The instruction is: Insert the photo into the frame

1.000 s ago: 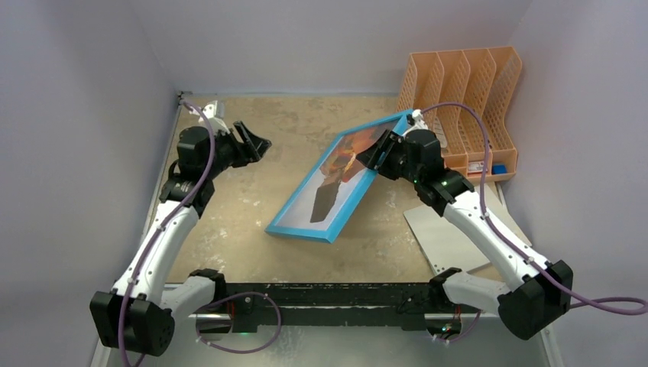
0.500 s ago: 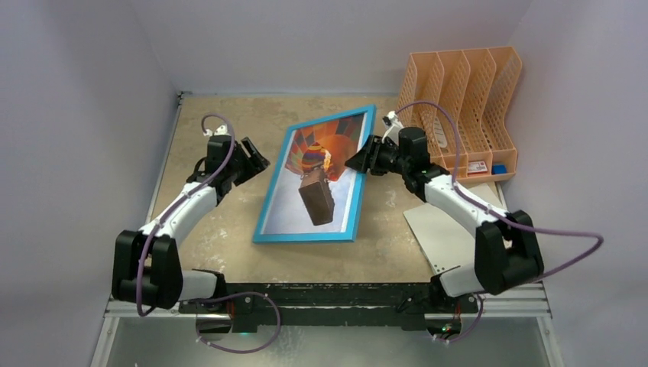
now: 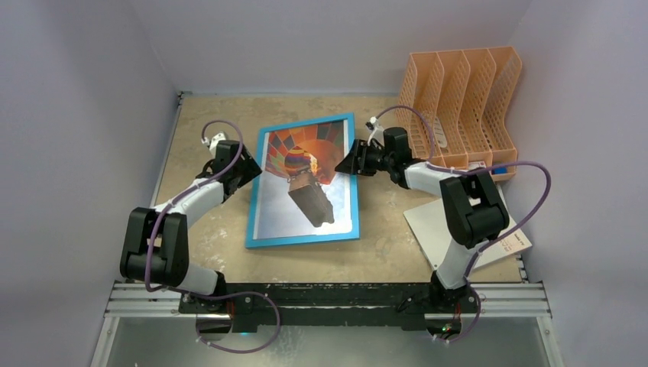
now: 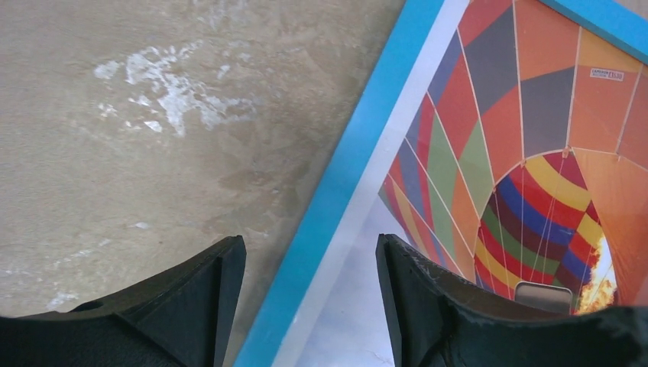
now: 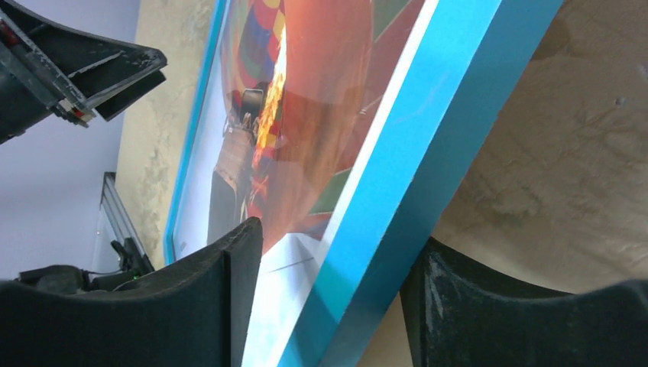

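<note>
Photo [image 3: 306, 183] sits inside frame [image 3: 255, 200], face up, middle of tabletop [image 3: 214, 122]. Left pincer [image 4: 309, 256] wide, straddling frame's left rail; right pincer [image 5: 336, 237] wide around right rail. Careful: snag either rail pulling out and you skew frame, shift photo.

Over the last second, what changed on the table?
The cyan-blue picture frame holding the hot-air balloon photo dropped from tilted on one long edge to nearly flat, swinging leftward. The left gripper moved in, open over its left edge; the right gripper followed, straddling the right edge, grip unclear. Peach plastic file organiser and white sheet stayed.
</note>
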Robot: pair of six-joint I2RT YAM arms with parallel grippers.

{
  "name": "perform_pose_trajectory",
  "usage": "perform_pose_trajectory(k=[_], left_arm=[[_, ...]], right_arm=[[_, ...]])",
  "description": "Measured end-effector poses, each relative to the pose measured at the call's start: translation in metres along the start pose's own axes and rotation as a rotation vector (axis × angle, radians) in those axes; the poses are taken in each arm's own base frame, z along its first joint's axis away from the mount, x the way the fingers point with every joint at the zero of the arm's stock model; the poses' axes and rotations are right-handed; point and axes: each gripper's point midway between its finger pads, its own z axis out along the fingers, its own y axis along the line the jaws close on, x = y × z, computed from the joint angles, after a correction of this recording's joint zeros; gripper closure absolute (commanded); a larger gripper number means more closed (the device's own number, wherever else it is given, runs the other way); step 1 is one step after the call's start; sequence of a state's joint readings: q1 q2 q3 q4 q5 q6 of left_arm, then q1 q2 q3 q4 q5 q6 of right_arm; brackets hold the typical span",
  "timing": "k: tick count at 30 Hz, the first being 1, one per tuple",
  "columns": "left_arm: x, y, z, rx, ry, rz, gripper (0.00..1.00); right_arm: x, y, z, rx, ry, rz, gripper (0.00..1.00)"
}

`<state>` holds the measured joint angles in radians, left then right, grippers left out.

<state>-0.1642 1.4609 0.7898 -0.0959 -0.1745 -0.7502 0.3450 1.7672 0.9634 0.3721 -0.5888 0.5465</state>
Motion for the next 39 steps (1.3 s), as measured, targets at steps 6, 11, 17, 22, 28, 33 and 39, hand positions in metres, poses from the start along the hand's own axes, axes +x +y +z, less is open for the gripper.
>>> perform_pose_trajectory(k=[6, 11, 17, 22, 28, 33, 39], left_arm=[[0.000, 0.017, 0.002, -0.058, -0.050, -0.018, 0.33], [0.014, 0.032, -0.002, -0.063, -0.063, -0.029, 0.33], [0.014, 0.030, -0.006, -0.031, -0.070, -0.045, 0.33], [0.025, 0.030, -0.005, -0.011, -0.039, -0.057, 0.33], [0.020, 0.027, -0.020, -0.001, -0.035, -0.060, 0.33], [-0.017, -0.001, -0.057, 0.080, -0.091, -0.056, 0.32], [-0.078, -0.040, -0.136, 0.237, -0.234, -0.006, 0.30]], right_arm=[[-0.002, -0.013, 0.009, 0.033, -0.002, -0.027, 0.29], [-0.007, -0.028, 0.012, 0.112, -0.024, -0.023, 0.25], [-0.010, -0.052, 0.008, 0.247, -0.057, 0.007, 0.24], [-0.016, -0.064, 0.004, 0.327, -0.094, 0.027, 0.24], [-0.031, -0.061, -0.022, 0.426, -0.174, 0.032, 0.25], [-0.074, -0.003, -0.079, 0.406, -0.362, -0.035, 0.26], [-0.107, 0.068, -0.172, 0.373, -0.612, -0.096, 0.25]])
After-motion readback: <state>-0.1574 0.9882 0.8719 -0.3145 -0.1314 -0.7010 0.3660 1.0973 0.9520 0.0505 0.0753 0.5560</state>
